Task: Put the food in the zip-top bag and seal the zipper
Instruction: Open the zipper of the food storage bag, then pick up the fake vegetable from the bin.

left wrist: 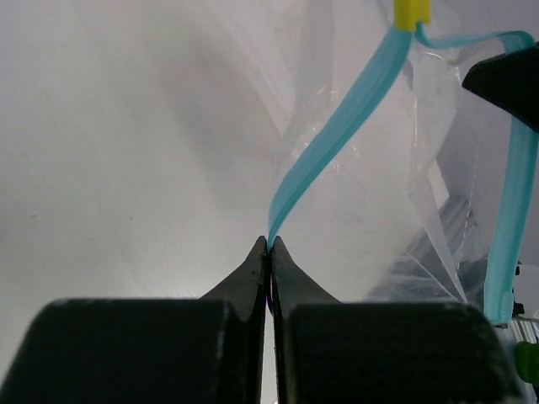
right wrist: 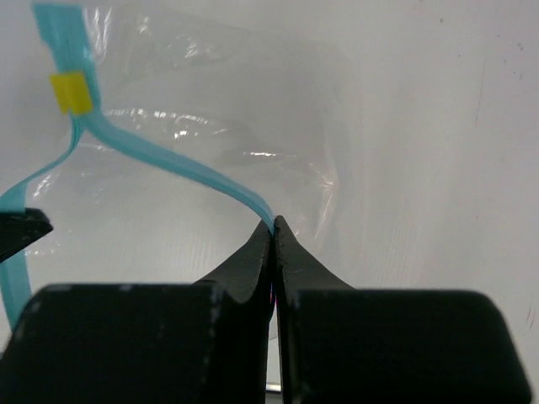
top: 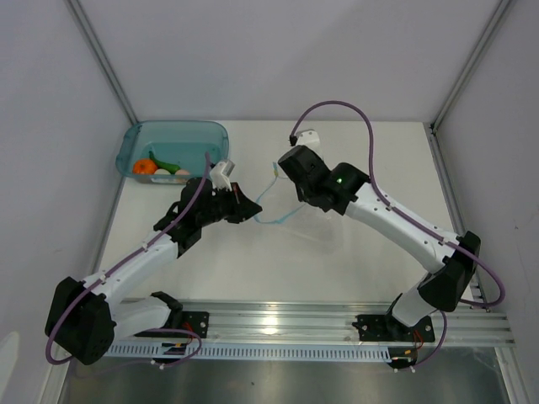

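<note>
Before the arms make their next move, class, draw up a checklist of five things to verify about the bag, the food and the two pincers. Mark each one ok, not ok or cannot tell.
1. Left pincer shut on the zipper: ok.
2. Right pincer shut on the zipper's other lip: ok.
3. Zip-top bag mouth parted, its lips diverging from the yellow slider: ok.
4. Bag filled: not ok. The orange fruit, green vegetable and egg-like lump lie in the teal tub.
5. A pincer free to fetch them: not ok, both are occupied.
</note>
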You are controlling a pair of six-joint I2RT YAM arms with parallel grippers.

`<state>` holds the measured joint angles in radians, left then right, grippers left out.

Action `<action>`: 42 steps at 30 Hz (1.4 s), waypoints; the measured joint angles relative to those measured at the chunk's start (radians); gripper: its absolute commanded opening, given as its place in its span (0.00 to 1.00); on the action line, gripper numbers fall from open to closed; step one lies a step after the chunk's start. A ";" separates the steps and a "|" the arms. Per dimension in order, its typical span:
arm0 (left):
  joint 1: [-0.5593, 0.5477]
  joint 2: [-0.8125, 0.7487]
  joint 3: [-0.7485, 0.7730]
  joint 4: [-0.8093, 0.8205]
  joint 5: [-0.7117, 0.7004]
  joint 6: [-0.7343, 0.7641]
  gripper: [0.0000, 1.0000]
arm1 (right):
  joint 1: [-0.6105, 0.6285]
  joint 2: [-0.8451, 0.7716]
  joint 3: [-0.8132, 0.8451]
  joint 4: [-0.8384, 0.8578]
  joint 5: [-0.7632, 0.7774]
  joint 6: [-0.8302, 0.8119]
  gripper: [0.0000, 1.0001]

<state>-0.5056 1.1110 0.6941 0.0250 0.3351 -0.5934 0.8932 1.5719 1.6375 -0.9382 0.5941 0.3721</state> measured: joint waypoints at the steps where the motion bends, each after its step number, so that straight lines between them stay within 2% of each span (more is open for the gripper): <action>1: 0.000 0.000 0.000 0.004 0.006 0.001 0.06 | 0.008 0.000 -0.001 0.004 -0.003 -0.004 0.00; 5: 0.000 0.000 0.000 0.014 0.020 0.002 0.26 | 0.050 0.002 -0.011 0.027 -0.031 -0.011 0.00; 6: 0.000 -0.002 0.000 0.013 0.019 0.004 0.37 | 0.056 0.003 -0.014 0.034 -0.037 -0.011 0.00; 9: 0.000 -0.029 0.000 -0.003 0.003 0.015 0.54 | 0.068 0.005 -0.021 0.050 -0.053 -0.016 0.00; 10: 0.000 -0.045 0.000 -0.014 -0.007 0.021 0.66 | 0.068 0.005 -0.022 0.056 -0.058 -0.019 0.00; 12: 0.000 -0.085 0.000 -0.035 -0.031 0.030 0.74 | 0.068 0.005 -0.025 0.065 -0.062 -0.024 0.00; 14: 0.000 -0.124 0.000 -0.058 -0.055 0.037 0.94 | 0.065 0.005 -0.027 0.074 -0.063 -0.027 0.00; 15: 0.000 -0.147 0.000 -0.071 -0.075 0.047 0.99 | 0.065 0.005 -0.030 0.080 -0.064 -0.028 0.00; 21: 0.020 -0.202 0.033 -0.192 -0.183 0.065 1.00 | 0.061 0.005 -0.070 0.111 -0.076 -0.010 0.00; 26: 0.048 -0.179 0.168 -0.336 -0.326 0.090 1.00 | 0.045 0.005 -0.101 0.117 -0.093 0.011 0.00; 30: 0.095 -0.142 0.262 -0.376 -0.409 0.097 0.99 | 0.015 0.005 -0.122 0.123 -0.122 0.012 0.00; 37: 0.236 0.016 0.370 -0.435 -0.527 0.042 1.00 | -0.031 0.005 -0.122 0.138 -0.159 -0.017 0.00; 42: 0.314 0.190 0.445 -0.479 -0.674 -0.021 1.00 | -0.061 0.005 -0.119 0.142 -0.178 -0.053 0.00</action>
<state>-0.1921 1.3014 1.1393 -0.4541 -0.3386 -0.6147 0.8318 1.5768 1.5188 -0.7967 0.4160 0.3195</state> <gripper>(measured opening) 0.994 0.006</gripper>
